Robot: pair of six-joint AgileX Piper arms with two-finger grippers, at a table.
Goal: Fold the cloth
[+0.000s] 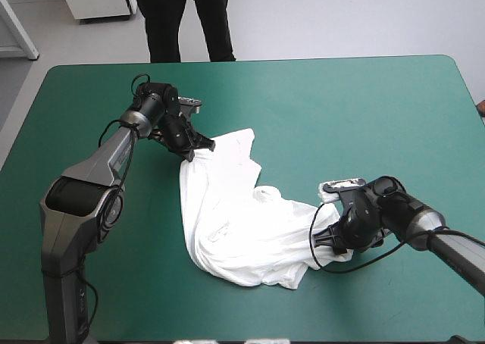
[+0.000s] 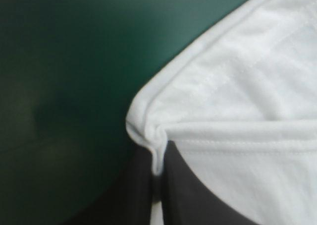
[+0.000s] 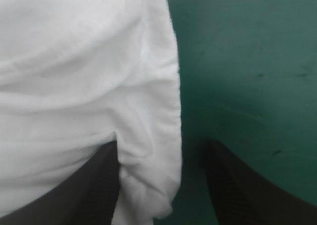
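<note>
The left arm (image 1: 76, 200) is nearest the high camera. It rises from the table's near-left corner and reaches toward the far side. Count: two arms, two grippers, one T-shirt.

The left gripper (image 1: 203, 148) is clenched on the T-shirt (image 1: 235, 223). In the left wrist view its two black fingers (image 2: 193, 195) are all but closed. A folded corner of the white hem (image 2: 148, 136) is pinched between them, and a stitched seam runs along the edge just ahead of the tips.

The T-shirt lies on the teal-green cover (image 1: 364, 117) around the table's middle.
- Long axis: diagonal, from the pinched corner at far left to the crumpled end at near right.
- Far-left end: narrower and fairly flat.
- Middle and near-right end: wider, with soft folds and a bunched ridge.
- Colour: plain white. No print is visible.

The right gripper (image 1: 327, 242) sits at the T-shirt's near-right edge and is released. In the right wrist view its fingers stand well apart. The wrinkled cloth edge lies between them, against one finger, and the other finger stands over bare cover.

The right arm (image 1: 447, 242) enters from the table's right side.
</note>
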